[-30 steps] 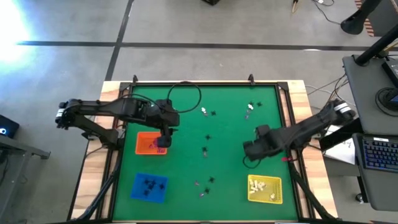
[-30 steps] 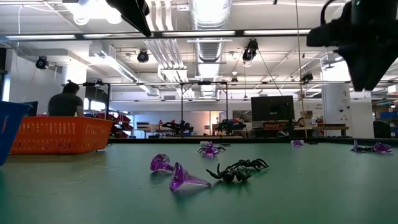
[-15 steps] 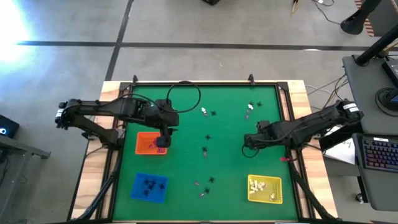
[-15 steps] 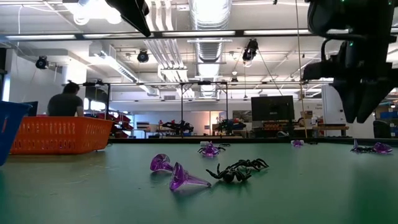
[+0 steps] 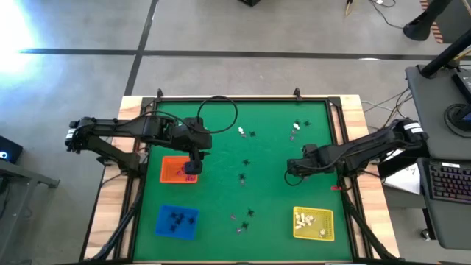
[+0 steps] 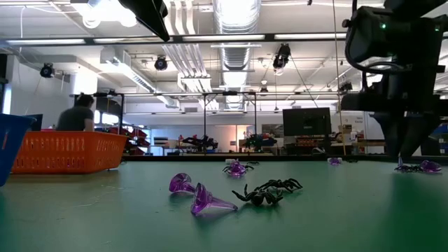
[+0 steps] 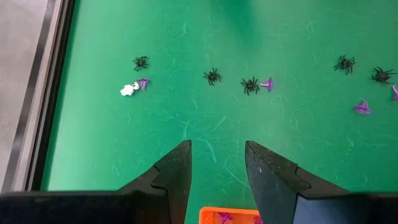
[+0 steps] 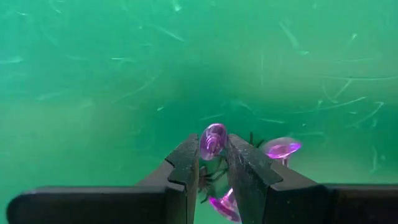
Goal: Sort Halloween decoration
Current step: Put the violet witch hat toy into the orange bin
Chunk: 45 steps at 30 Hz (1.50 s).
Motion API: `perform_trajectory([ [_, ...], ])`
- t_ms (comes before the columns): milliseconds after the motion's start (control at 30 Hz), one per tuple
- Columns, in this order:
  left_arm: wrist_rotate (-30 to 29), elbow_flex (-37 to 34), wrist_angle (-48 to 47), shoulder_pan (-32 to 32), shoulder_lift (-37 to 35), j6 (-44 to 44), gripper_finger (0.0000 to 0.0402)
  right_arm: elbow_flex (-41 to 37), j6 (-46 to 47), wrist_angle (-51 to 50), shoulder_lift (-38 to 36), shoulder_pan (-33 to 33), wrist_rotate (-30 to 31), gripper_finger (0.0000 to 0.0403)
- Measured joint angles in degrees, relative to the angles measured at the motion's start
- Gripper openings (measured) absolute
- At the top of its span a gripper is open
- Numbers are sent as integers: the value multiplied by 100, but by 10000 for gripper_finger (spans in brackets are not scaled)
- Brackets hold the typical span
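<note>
I'm seeing my left arm reaching in from the table's left side, its left gripper (image 5: 192, 171) hanging above the mat with the fingers (image 7: 177, 171) standing apart and nothing between them. My right arm is stretching in low from the right edge, and its right gripper (image 8: 214, 155) is closing around a small purple trinket (image 8: 212, 140) between its narrowly spaced fingertips.
</note>
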Motion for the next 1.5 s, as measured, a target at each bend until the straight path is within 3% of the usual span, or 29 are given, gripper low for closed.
perform_trajectory([
  [567, 0, 0, -156, 33, 0, 2, 132, 3, -64, 83, 490, -139, -15, 13],
  [1067, -1, 0, -390, 37, -105, 2, 132, 141, -191, 128, 64, -135, 132, 9],
  [1367, -369, 0, -482, 37, -136, 26, 132, 123, -469, 240, 83, -148, 159, 13],
  [1500, -399, 0, -505, 37, -136, 26, 132, 183, -759, 770, 72, -149, 599, 10],
])
